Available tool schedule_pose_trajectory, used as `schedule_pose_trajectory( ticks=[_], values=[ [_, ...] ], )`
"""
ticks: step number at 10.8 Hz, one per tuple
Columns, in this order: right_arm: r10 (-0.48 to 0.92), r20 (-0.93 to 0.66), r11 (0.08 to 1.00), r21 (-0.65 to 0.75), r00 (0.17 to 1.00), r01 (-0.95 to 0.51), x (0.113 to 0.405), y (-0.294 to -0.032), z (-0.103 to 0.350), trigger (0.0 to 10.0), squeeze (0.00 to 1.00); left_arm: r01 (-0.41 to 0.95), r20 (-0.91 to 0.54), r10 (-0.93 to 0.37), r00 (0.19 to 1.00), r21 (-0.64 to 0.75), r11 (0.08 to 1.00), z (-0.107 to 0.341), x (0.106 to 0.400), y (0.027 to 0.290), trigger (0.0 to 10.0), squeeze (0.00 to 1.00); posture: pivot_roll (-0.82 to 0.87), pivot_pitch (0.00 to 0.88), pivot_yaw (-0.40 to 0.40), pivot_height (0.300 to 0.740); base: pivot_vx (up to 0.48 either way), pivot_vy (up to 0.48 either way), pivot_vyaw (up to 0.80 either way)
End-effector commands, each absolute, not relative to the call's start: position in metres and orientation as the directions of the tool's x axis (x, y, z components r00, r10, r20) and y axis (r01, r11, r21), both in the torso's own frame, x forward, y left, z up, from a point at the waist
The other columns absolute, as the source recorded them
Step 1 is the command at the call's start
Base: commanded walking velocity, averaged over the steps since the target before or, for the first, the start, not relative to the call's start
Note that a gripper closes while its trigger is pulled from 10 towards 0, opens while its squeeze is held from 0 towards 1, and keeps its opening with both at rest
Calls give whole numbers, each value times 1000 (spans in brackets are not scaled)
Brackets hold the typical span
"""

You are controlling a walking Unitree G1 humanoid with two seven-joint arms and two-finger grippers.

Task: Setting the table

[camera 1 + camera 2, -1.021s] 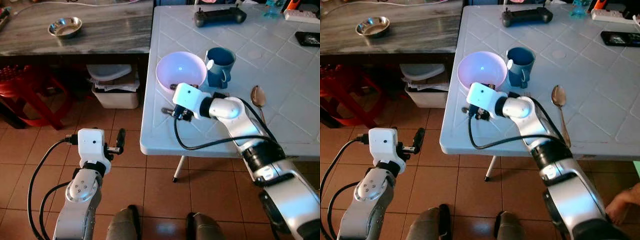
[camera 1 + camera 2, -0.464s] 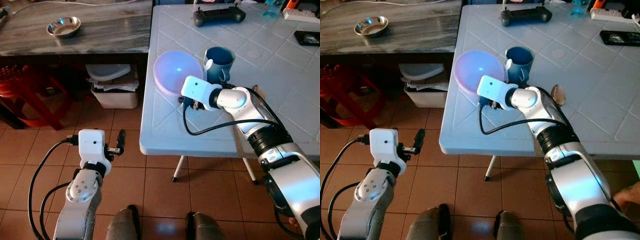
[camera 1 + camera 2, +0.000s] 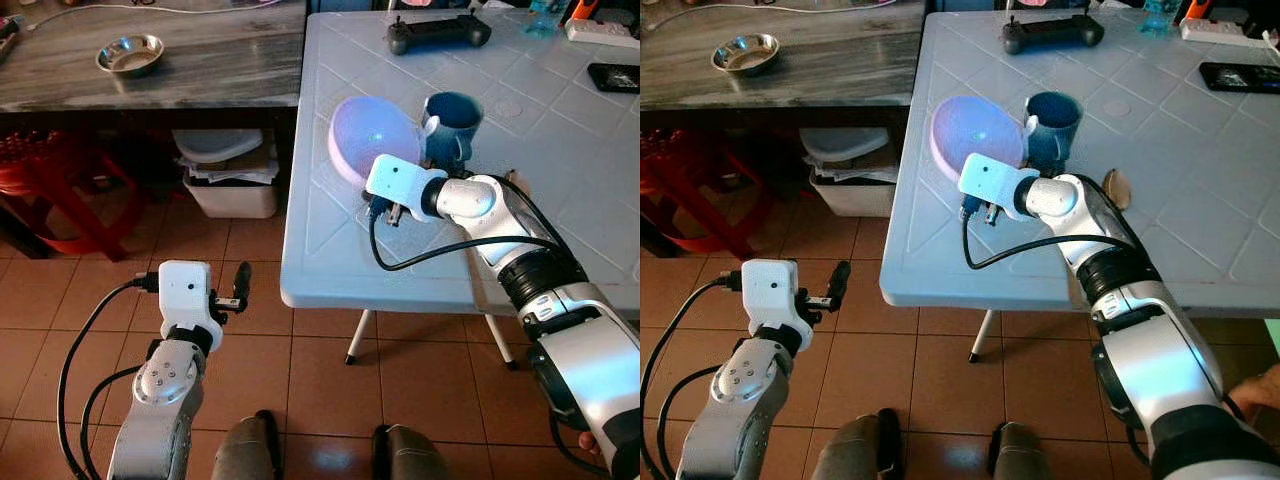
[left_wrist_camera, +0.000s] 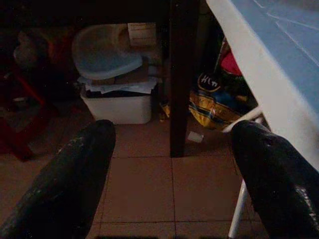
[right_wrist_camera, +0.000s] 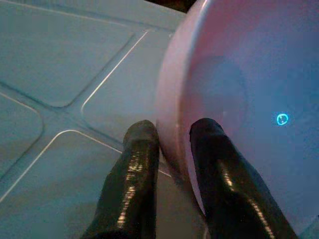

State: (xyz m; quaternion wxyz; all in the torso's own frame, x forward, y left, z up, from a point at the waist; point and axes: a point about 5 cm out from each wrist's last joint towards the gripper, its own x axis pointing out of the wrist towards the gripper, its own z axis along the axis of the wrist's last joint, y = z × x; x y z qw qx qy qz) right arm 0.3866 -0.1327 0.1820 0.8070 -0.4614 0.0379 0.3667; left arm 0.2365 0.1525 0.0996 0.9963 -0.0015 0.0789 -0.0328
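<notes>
Head views bright and sharp, wrist views dim and bluish, small glare spot on bowl [image 5: 282, 119]

From my seat the pink bowl [image 3: 372, 137] reads as smooth glossy plastic, catching a small blue glint, and the right tool [image 5: 172, 167] pinching its rim has slick black fingers [image 5: 132, 174] with a wet-looking sheen. The surface [image 3: 340, 250] under it looks like white moulded plastic with shallow pressed tile lines, fairly matt, while the blue mug [image 3: 452, 125] beside the bowl looks glazed. I see a shiny metal bowl [image 3: 130, 54] on the streaky grey wood-grain bench [image 3: 220, 60], terracotta floor tiles [image 3: 300, 390] with a dull finish, and the left tool [image 4: 174, 174] with rougher, scuffed black fingers [image 4: 75, 174].
</notes>
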Motion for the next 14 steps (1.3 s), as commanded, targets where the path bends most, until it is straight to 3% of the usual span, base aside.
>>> schedule_pose_trajectory(
  ticks=[1,4,7,8,9,11,13,14],
  values=[
    [551,-384,303,-735,741,-607,387,-135,184,0,0,38,-175,-36,984,4,999,97,238,157,10000,0,-6,130,39,740,0,0,0],
    [561,-347,314,-751,752,-581,384,-137,180,0,0,28,-169,-27,985,3,1000,97,241,159,10000,0,-7,111,35,740,0,0,0],
    [601,-152,426,-769,784,-476,371,-133,186,0,0,-4,-128,9,992,35,999,100,245,161,10000,0,-13,74,30,740,0,320,0],
    [582,-5,559,-723,813,-405,353,-133,181,0,0,-26,-87,37,996,124,992,106,246,166,10000,0,-16,52,30,740,0,480,0],
    [551,48,632,-676,833,-379,342,-133,174,0,0,-27,-71,37,997,138,990,107,247,166,10000,0,-20,40,34,740,0,480,0],
    [370,159,843,-471,915,-259,307,-132,154,0,0,-29,-8,31,999,184,983,115,255,165,10000,0,-40,4,51,740,0,472,0],
    [309,148,886,-404,940,-228,297,-129,145,0,0,17,37,-25,999,205,979,123,266,156,10000,0,-47,0,55,740,0,441,0],
    [273,138,901,-382,952,-204,297,-130,145,627,0,36,61,-50,997,214,976,127,271,153,10000,0,-49,0,56,740,255,405,0]
  ],
)
